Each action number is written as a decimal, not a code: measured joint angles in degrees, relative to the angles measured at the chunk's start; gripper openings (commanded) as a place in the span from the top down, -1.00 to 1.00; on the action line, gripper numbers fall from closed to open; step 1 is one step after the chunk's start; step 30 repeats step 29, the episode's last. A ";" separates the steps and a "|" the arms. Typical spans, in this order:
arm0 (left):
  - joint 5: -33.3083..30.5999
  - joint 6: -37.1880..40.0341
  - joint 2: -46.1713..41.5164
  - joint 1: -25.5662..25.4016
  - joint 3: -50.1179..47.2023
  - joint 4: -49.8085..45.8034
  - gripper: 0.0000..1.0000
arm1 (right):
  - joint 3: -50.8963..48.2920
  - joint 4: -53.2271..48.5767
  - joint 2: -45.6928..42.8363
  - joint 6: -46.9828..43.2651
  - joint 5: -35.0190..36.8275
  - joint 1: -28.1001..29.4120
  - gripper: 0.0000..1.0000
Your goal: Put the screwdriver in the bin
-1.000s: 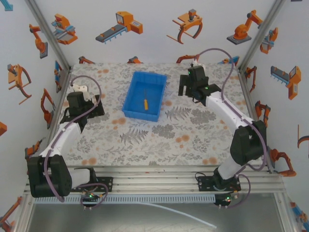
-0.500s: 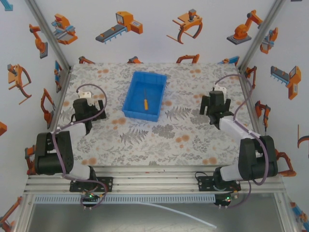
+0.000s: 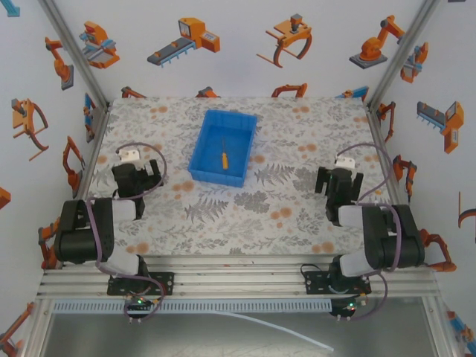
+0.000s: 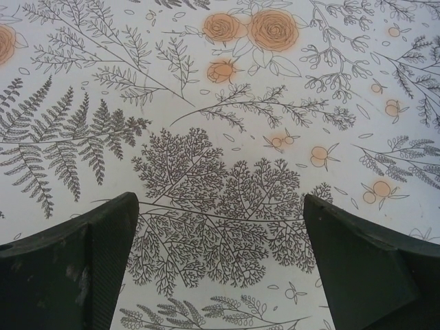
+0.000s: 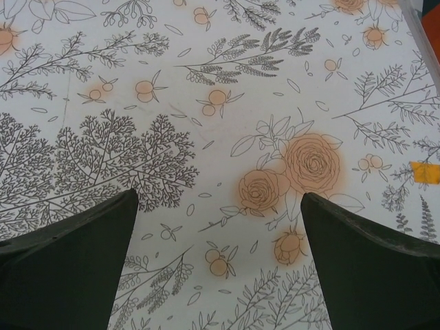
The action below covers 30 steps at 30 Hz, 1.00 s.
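Observation:
The blue bin (image 3: pixel 210 132) stands at the back middle of the table. Inside it lies the small screwdriver (image 3: pixel 222 160), orange-yellow handle toward me, on the bin floor near its middle. My left gripper (image 3: pixel 134 178) sits folded back at the left side, well away from the bin. In the left wrist view the left gripper (image 4: pixel 220 227) is open, with bare patterned cloth between its fingers. My right gripper (image 3: pixel 338 184) sits folded back at the right side. In the right wrist view the right gripper (image 5: pixel 218 223) is open over the cloth too, holding nothing.
A floral cloth (image 3: pixel 245 208) covers the table. Metal frame posts (image 3: pixel 78 67) and printed walls close in the left, right and back. A strip of orange tape (image 5: pixel 425 172) marks the cloth near the right edge.
The right arm has drawn back from near the bin toward its base, and both arms are now folded down at the table's sides. The screwdriver and bin have stayed put.

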 measured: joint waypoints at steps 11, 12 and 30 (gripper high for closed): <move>-0.79 0.07 0.72 -0.63 -0.22 1.36 -0.95 | 0.02 8.68 4.28 -0.28 -6.34 -2.34 -0.99; -0.81 0.07 0.74 -0.66 -0.20 1.36 -0.95 | 0.04 8.98 4.28 -0.26 -6.45 -2.34 -0.99; -0.83 0.17 0.74 -0.70 -0.20 1.36 -0.95 | 0.04 10.08 4.28 -0.15 -8.26 -2.99 -0.99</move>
